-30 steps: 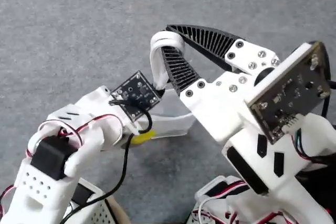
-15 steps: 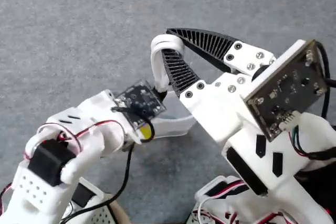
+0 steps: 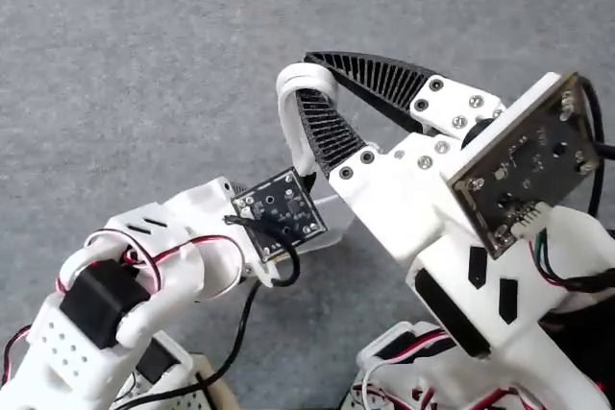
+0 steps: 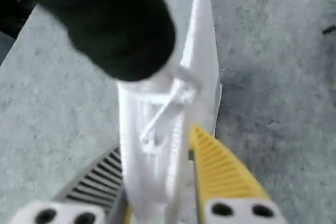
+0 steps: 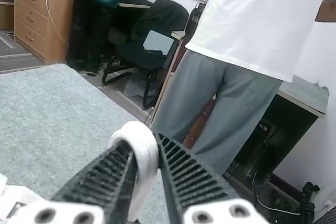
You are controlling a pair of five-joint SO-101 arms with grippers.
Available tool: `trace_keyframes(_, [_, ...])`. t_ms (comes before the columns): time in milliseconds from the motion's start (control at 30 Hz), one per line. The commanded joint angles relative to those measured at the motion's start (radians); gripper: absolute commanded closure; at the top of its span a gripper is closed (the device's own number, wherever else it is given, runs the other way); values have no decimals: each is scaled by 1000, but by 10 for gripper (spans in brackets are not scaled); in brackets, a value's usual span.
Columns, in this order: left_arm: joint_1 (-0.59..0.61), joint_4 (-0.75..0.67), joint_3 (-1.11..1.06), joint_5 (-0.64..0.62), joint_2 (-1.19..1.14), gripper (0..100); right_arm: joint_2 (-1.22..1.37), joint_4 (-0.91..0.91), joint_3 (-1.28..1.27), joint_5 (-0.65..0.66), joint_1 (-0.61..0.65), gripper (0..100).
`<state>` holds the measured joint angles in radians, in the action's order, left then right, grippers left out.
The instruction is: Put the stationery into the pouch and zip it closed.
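A white translucent pouch (image 3: 292,93) hangs folded above the grey table in the high view. My right gripper (image 3: 303,72), with black ribbed fingers, is shut on its upper fold. The right wrist view has that fold (image 5: 134,132) pinched in the right gripper (image 5: 142,143). Lower on the pouch my left arm's wrist board (image 3: 281,213) covers its own fingers. In the left wrist view the pouch (image 4: 157,103) stands between the yellow finger (image 4: 220,177) and a grey one, with the left gripper (image 4: 155,145) shut on it near the zipper pull (image 4: 164,111). No stationery shows.
The grey felt table (image 3: 144,93) is open to the left and at the back. Both arm bases crowd the front edge, with a white perforated part (image 3: 183,393) at the front left. A dark blurred rounded object looms close over the pouch.
My left arm has slid to the right along the pouch, toward the right arm; its yellow finger is now hidden under the wrist board. The right arm shifted only slightly.
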<state>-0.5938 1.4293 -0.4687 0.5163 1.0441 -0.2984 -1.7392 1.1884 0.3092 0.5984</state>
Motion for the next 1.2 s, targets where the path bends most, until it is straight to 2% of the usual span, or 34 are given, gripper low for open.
trace_keyframes(0, [-7, 2, 85, 6, 14, 870, -8, -6, -4, -9, -17, 986])
trace_keyframes(300, [-7, 2, 90, -49, 14, 869, -10, -8, -4, -9, -15, 986])
trace_keyframes(867, [-7, -3, 90, -51, 14, 873, -10, -8, -5, -9, -14, 986])
trace_keyframes(933, [-8, 2, 90, -46, 14, 900, -10, -8, -5, -9, -15, 986])
trace_keyframes(1000, [-8, 0, 91, -46, 14, 973, -10, -9, -5, -9, -17, 986])
trace_keyframes(1167, [-8, 2, 91, -49, 14, 973, -12, -21, -5, -5, -34, 986])
